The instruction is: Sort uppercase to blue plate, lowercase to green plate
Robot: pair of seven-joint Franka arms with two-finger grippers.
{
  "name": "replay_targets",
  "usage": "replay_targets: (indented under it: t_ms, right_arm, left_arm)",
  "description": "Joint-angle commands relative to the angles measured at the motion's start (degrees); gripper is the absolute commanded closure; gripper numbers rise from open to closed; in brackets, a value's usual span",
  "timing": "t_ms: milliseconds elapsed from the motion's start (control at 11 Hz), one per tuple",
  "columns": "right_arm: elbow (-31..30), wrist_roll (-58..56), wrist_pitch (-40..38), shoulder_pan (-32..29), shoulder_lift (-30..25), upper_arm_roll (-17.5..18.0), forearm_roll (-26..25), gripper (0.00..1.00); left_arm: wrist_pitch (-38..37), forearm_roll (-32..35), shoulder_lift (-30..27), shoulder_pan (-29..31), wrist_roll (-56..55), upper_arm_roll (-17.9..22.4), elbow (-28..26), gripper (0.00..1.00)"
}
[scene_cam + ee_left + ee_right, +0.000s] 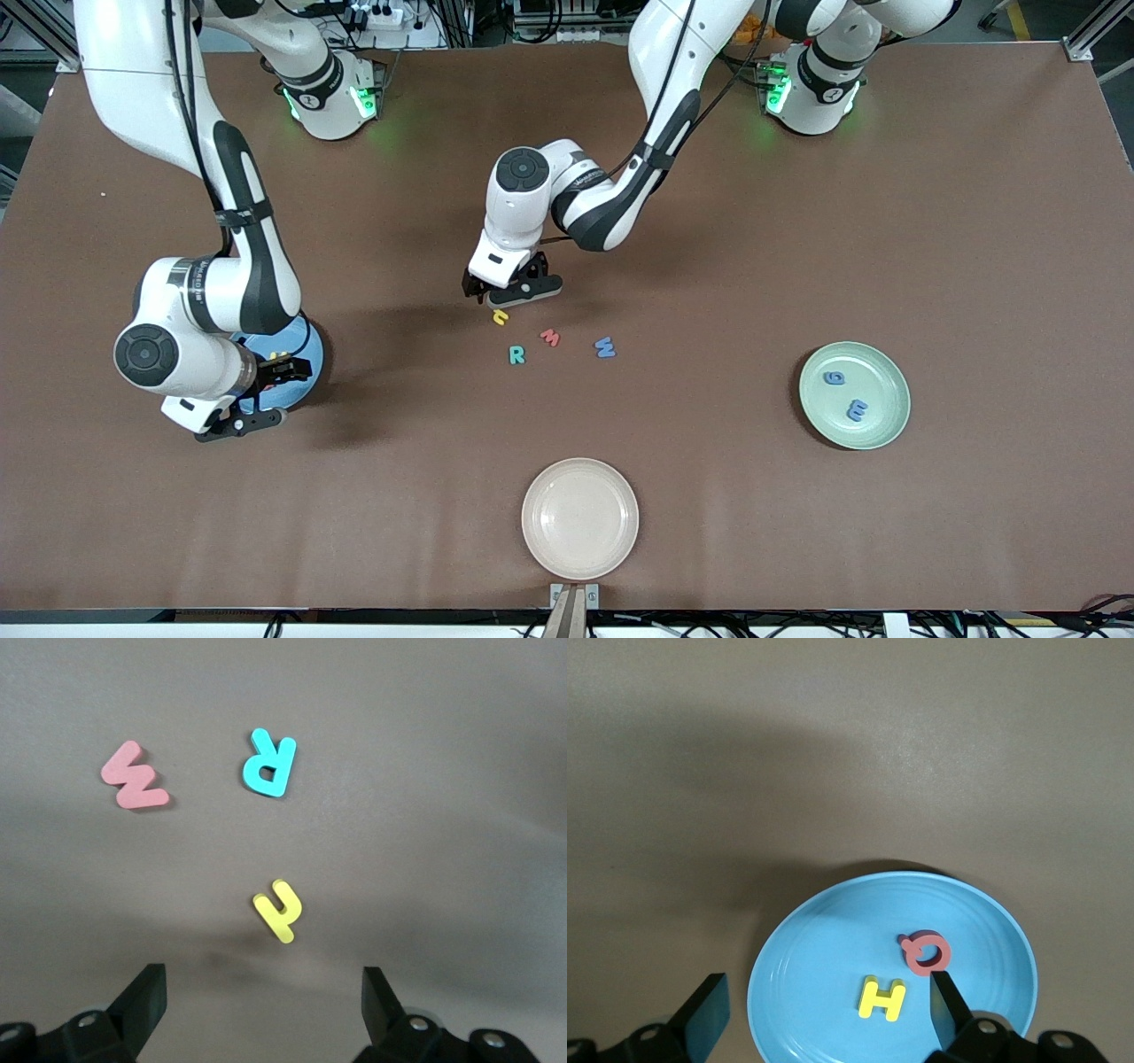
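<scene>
Lowest in the front frame, at bottom centre, you see the cream plate (579, 518), round, shallow and matte. Up toward the right edge sits the green plate (854, 395), pale mint, with the blue g (833, 378) and the blue m (857, 409) lying flat in it. At centre left the right gripper (257, 394) hangs over the rim of the blue plate (308, 363), jaws apart on nothing; its wrist view shows you the glossy sky-blue dish holding the yellow H (882, 999) and the red Q (926, 953).

Mid-frame, on the brown felt-like table (797, 221), you find three flat foam letters in a loose row: the teal R (516, 354), the red m (550, 337) and the blue W (605, 347). Just above them lies the yellow hooked letter (500, 316), with the left gripper (505, 292) low over it, jaws wide and empty.
</scene>
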Motion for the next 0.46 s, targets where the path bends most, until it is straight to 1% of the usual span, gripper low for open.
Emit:
replay_targets:
  t_ms: [0,91,365]
  right_arm:
    - [0.37,-3.01,0.50,-0.61,0.62,0.37,-0.18,0.00]
    - [0.28,-3.01,1.28,-0.61,0.89,0.37,-0.09,0.00]
    - [0.10,-3.89,1.29,-0.52,0.89,0.37,-0.09,0.00]
  left_arm:
    - [-0.06,-5.72,2.53,-1.41,3.30,3.08,3.72,0.06]
    - [-0.06,-6.79,3.85,-1.94,3.48,4.22,5.21,0.07]
    - [-0.15,-7.58,6.14,-2.04,3.49,4.41,7.16,0.14]
